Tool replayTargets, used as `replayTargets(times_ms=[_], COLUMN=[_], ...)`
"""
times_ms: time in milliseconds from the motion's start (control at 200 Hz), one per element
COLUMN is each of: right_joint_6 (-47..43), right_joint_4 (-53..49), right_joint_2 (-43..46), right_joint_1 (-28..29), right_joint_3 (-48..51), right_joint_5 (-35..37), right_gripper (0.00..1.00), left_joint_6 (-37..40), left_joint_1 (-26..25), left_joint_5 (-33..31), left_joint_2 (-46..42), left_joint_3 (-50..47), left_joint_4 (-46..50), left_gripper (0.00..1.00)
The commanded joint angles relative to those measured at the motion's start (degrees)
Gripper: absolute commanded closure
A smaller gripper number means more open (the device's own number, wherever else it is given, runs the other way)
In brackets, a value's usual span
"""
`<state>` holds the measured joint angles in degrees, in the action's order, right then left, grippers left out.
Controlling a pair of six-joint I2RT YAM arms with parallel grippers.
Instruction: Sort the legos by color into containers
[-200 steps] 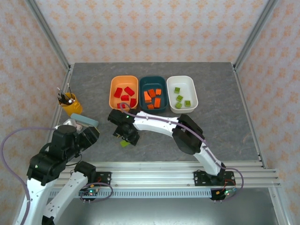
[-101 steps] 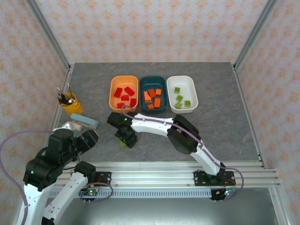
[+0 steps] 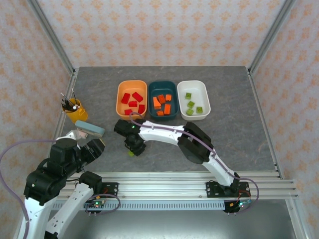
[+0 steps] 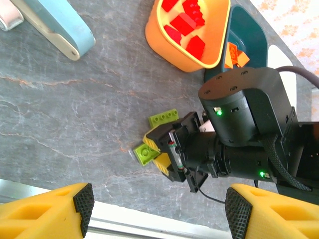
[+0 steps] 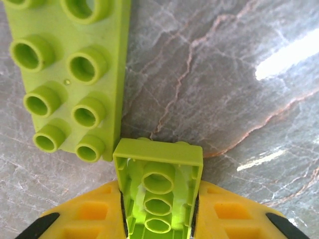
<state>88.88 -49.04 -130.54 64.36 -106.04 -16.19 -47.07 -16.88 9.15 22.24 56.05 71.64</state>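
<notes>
Pickup in hand: the right gripper (image 5: 158,221) is clamped on a light green lego (image 5: 158,169) by the worktop's (image 3: 239,144) near edge; a lift toward the white tub (image 3: 193,82) seems next

A grey marbled table (image 3: 239,134) stands between walls (image 3: 159,30) of peach floral paper, with aluminium posts (image 3: 51,35) at the corners. Bright glare (image 5: 284,60) lies on the tabletop.

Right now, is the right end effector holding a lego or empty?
Holding: yellow fingers of the right end effector press both sides of a light green lego, underside toward its camera.
</notes>
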Motion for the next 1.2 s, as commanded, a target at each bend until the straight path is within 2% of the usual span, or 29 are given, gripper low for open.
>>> replayTargets(times_ms=[0,135,300,455,570,706,866,1191], right_joint_6=[-5.49,-11.79,-17.92,-30.08,-42.67,-56.00,-63.30,-68.22], right_joint_4=[-3.90,-6.78,-8.46,-8.37,-7.56,-7.95,-11.65,-15.90], right_joint_2=[3.69,11.98,23.69,34.39,36.58,31.97,20.37,-2.79], right_joint_1=[-0.10,-0.87,-5.71,-15.18,-24.69,-33.87,-41.83,-48.38], right_joint_3=[-0.04,3.14,12.25,18.41,18.01,13.14,3.24,-17.13], right_joint_5=[7.67,13.68,17.31,21.95,20.89,20.42,22.64,23.84], right_gripper=[0.70,0.70,0.71,0.70,0.70,0.70,0.71,0.71], left_joint_6=[-0.64,-2.06,-4.85,-5.27,-5.12,-5.20,-5.86,-5.46], left_joint_1=[-0.26,-0.25,-0.43,-2.23,-6.69,-12.25,-16.20,-18.93], left_joint_5=[4.27,10.27,14.43,14.06,10.51,5.55,2.12,-0.98], left_joint_2=[-0.71,-0.29,2.24,9.74,17.29,27.07,37.59,49.40], left_joint_3=[-2.37,-7.34,-11.46,-10.57,-8.21,-3.81,2.35,11.92], left_joint_4=[-1.34,-6.19,-15.12,-23.16,-28.63,-34.28,-39.40,-41.06], left_gripper=[0.27,0.27,0.26,0.26,0.26,0.26,0.26,0.26])
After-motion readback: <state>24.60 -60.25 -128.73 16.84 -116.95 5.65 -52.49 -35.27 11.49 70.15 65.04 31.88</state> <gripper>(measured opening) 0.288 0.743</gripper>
